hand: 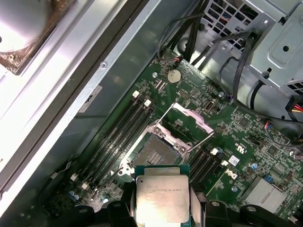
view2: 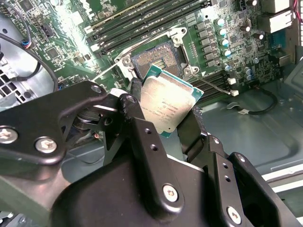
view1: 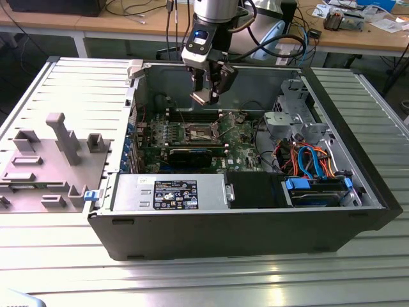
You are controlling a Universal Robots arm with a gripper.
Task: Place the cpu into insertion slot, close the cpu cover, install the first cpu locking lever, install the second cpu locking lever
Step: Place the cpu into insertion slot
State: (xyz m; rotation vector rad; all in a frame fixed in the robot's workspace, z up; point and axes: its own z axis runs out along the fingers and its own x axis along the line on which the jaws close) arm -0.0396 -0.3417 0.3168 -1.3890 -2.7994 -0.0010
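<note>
Open computer case (view1: 243,233) — jaws clamp cpu (view2: 165,101) above bare insertion slot (view2: 156,59); lid print illegible.

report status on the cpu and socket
Gripper shut on cpu, hovering above the motherboard. Insertion slot empty, cpu cover raised. Nothing seen blocking the slot.

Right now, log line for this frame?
gripper: shut on cpu | cpu: in air near insertion slot, unseated | cpu cover: open
</note>
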